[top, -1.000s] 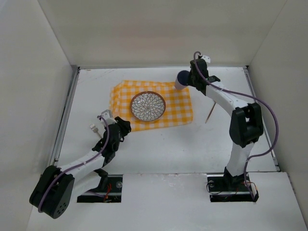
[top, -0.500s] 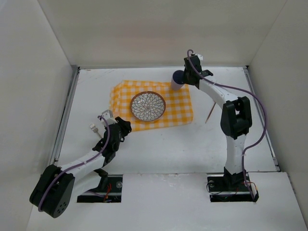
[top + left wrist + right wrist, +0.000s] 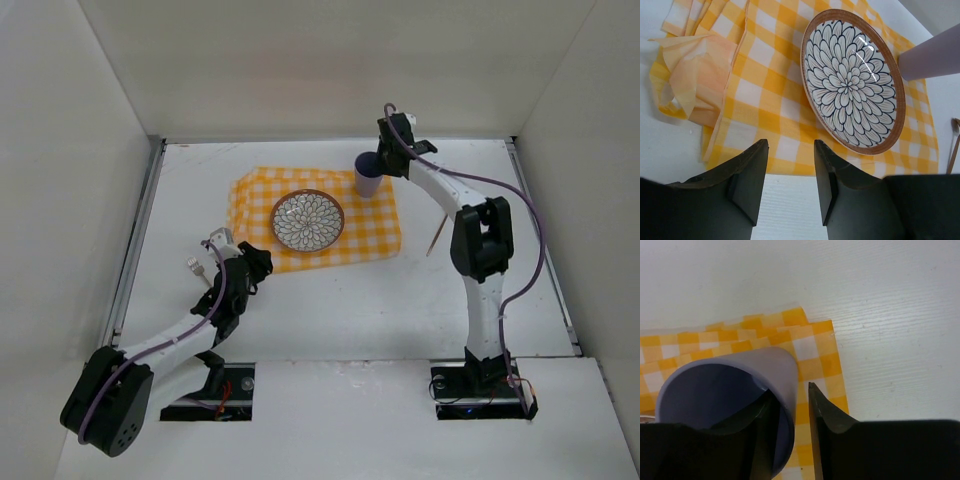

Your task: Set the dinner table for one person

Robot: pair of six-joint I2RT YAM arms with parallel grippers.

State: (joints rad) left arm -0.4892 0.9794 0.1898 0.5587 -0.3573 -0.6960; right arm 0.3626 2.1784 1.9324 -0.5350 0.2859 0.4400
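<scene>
Both your arms reach over the white bench (image 3: 350,300): right jaws open around the cup's wall at the cloth (image 3: 372,228) corner, left jaws gape empty near the plate (image 3: 308,220).

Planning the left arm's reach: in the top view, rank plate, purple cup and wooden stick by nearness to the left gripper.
From the left gripper:
1. Plate, centre of cloth.
2. Purple cup, its far right corner.
3. Wooden stick, bare table, far right.
</scene>
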